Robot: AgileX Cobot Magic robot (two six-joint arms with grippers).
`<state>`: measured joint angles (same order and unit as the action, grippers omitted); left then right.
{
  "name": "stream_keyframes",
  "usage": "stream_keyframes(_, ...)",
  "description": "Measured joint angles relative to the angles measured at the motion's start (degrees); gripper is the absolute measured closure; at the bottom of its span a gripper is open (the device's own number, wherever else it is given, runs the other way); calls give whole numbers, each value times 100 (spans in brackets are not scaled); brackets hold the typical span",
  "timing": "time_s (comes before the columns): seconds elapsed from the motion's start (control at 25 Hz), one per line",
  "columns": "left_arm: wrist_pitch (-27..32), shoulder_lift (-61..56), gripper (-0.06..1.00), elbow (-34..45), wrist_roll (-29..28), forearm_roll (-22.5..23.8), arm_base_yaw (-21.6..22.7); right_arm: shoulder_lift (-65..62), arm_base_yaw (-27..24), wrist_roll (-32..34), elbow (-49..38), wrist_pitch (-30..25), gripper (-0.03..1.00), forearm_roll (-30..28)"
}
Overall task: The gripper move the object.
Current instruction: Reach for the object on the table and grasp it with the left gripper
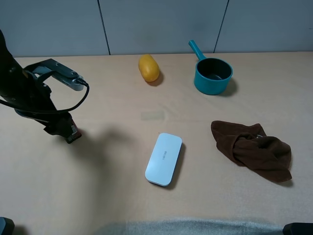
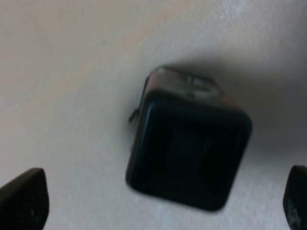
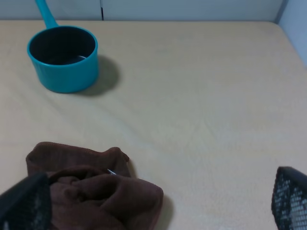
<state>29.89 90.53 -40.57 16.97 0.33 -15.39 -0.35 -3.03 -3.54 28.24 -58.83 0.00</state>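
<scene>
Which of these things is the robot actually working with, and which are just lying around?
In the job: left gripper, open; small black box.
Just lying about: yellow oval thing; teal pot; flat white case; brown cloth.

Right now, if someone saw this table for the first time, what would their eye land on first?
Probably the left gripper, open over the small black box at the left of the table. Then the bright colours at the back: a yellow oval thing and, to its right, a teal saucepan. A white case lies mid-table with a crumpled brown cloth to its right.
</scene>
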Motion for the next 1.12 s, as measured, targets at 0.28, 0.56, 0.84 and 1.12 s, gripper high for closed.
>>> stream_keyframes(0.28, -328, 719, -3, -215, 525, -379, 0, 0, 0, 0, 0, 0, 28, 0)
stream_keyframes(0.56, -582, 1210, -3, -356, 663, -417, -208, 0, 0, 0, 0, 0, 28, 0)
stream_keyframes(0.84, -399, 1354, 3, -356, 664, -427, -259, 0, 0, 0, 0, 0, 28, 0)
stream_keyframes(1.12, -237, 1354, 19, -356, 664, -325, -259, 0, 0, 0, 0, 0, 28, 0)
